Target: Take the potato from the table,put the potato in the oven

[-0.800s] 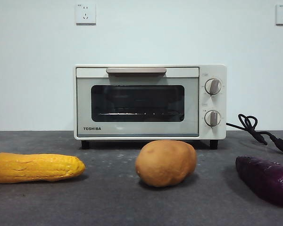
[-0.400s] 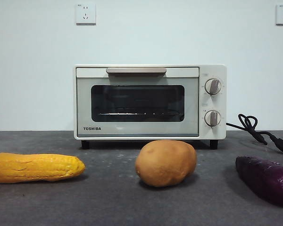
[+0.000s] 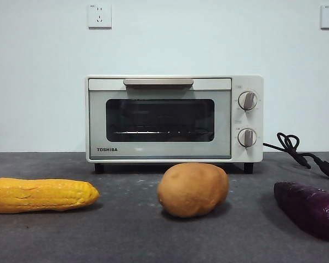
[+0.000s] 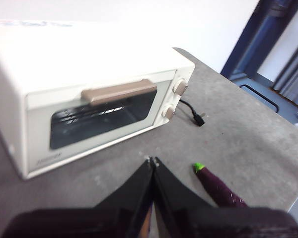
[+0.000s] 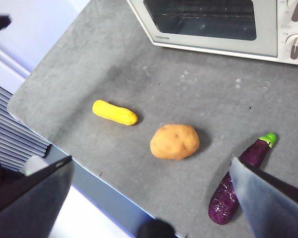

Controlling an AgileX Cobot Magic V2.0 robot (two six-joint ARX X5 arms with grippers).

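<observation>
The potato (image 3: 192,189) is found lying on the worktop (image 3: 131,235), just in front of the oven (image 3: 174,119) and apart from it, untouched. The oven door is seen shut, its beige handle (image 3: 158,82) across the top and two knobs at its 3 o'clock side. A corn cob (image 3: 41,194) lies at 9 o'clock of the potato, and a purple eggplant (image 3: 310,207) with a green stem at 3 o'clock, both well apart from it. A black power cord (image 3: 299,153) is noted on the worktop beside the oven. The left tool (image 4: 153,161) is held above the worktop near the oven front, its jaws pressed together on nothing. The right tool (image 5: 151,168) is held high over the potato, its jaws spread wide apart and empty.
</observation>
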